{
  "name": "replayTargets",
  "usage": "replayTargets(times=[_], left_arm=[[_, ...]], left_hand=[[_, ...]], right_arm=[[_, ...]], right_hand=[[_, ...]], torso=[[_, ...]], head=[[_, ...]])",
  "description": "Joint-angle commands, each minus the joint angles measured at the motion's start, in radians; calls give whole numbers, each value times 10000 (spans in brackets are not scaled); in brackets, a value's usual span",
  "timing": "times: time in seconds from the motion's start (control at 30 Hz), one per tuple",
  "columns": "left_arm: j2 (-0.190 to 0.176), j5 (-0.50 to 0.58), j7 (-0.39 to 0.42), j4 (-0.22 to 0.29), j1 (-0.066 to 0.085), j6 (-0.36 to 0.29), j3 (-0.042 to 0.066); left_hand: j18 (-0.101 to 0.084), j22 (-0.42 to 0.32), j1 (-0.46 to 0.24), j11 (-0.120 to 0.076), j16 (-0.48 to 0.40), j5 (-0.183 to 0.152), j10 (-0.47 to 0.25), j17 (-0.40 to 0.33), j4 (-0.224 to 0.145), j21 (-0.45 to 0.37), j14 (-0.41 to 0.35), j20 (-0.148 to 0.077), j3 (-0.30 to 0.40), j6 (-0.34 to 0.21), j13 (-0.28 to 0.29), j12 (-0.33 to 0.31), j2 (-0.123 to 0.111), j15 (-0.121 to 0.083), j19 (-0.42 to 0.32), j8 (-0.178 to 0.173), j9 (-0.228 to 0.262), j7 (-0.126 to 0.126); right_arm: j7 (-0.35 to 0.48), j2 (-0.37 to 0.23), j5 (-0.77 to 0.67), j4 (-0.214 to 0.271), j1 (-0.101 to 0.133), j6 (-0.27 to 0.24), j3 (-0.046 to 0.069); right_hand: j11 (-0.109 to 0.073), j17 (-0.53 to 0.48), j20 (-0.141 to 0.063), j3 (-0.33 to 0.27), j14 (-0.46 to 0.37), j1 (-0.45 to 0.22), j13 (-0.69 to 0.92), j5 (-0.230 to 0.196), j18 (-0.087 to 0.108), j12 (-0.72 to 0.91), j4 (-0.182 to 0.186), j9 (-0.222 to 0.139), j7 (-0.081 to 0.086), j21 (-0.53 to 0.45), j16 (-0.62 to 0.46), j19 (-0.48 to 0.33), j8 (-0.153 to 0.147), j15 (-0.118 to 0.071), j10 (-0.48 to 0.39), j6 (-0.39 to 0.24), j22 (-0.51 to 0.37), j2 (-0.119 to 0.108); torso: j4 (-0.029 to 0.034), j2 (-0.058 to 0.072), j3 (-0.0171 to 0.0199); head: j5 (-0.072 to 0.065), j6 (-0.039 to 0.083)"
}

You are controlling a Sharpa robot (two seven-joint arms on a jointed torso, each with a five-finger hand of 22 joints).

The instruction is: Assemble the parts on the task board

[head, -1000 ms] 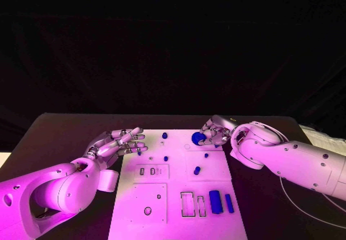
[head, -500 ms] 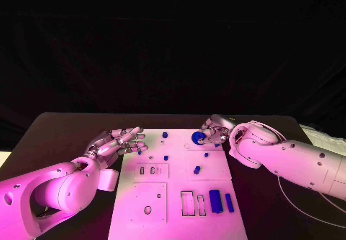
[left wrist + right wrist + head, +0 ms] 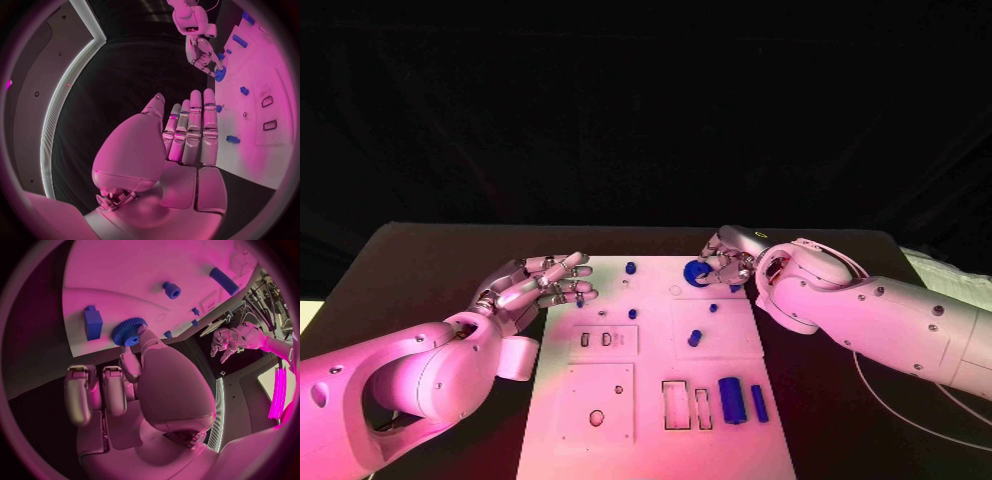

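Right hand on the blue gear at the far end of the task board, left hand idle.

Low in the frame, two long blue parts (image 3: 741,400) lie beside empty slots on the task board (image 3: 661,440). Mid-frame, a small blue part (image 3: 694,338) stands alone. At centre left, the left hand (image 3: 535,284) hovers at the board's edge, fingers spread, holding nothing. At upper right of the board, the right hand (image 3: 728,262) pinches the blue gear (image 3: 697,273) between its fingertips.
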Motion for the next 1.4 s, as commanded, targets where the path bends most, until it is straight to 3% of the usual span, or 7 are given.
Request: replayTargets(times=[0.03,0.3,0.5,0.7,0.83,1.4], left_arm=[[24,6,26,13,13,292,8],[38,3,54,13,13,385,7],[43,3,55,15,13,403,7],[54,3,46,17,13,407,7],[79,3,52,13,13,411,7],[227,3,53,-96,13,419,7]], left_hand=[[95,-9,83,16,-39,-41,-60,10,-61,-67,-28,15,-19,-19,4,-43,-12,22,45,-49,-2,9],[95,-11,83,17,-44,-46,-66,20,-72,-71,-30,16,-23,-25,3,-47,-26,23,46,-54,-2,9],[95,-12,85,18,-46,-48,-70,25,-78,-74,-31,16,-25,-29,3,-48,-33,24,47,-57,-2,9],[95,-12,85,18,-46,-48,-70,25,-78,-74,-31,16,-25,-29,3,-48,-33,24,47,-57,-2,9],[96,-13,91,18,-50,-48,-75,33,-88,-77,-32,17,-23,-33,2,-51,-36,23,48,-60,-3,8],[96,-14,99,18,-52,-46,-78,40,-97,-79,-32,17,-17,-34,2,-53,-34,23,49,-62,-2,8]], right_arm=[[-191,18,-767,50,-95,-90,-43],[71,54,-1153,396,-169,-1524,-42],[145,249,-1176,792,-185,-1830,-42],[91,663,-1126,1042,-169,-1802,-42],[47,998,-1158,1035,-142,-1718,-44],[77,2203,-1234,212,-122,-1001,-182]], right_hand=[[-253,1227,-44,235,810,254,249,-148,-140,1333,-114,86,-95,60,57,150,161,-41,506,316,1286,158],[-364,1299,-146,823,818,332,835,27,-193,2006,-313,155,-220,165,102,305,264,-135,692,645,1526,347],[-354,1276,-159,1053,811,73,884,164,-203,2015,-279,147,-214,186,94,330,207,-138,681,614,1572,296],[-338,1245,-154,1193,804,-37,874,243,-203,1969,-280,135,-192,187,78,328,155,-126,657,564,1576,272],[-327,1247,-148,1247,803,-111,882,258,-202,1966,-270,131,-180,187,79,324,133,-118,654,547,1575,252],[-307,1183,-133,1331,790,-274,861,188,-199,1904,-258,126,-160,182,48,313,92,-101,632,517,1565,208]], torso=[[3,-2,1],[15,-4,-6],[27,-1,-7],[40,-4,-27],[32,-1,-19],[53,17,-1]], head=[[-14,-1],[12,-7],[29,27],[52,38],[91,55],[194,-40]])
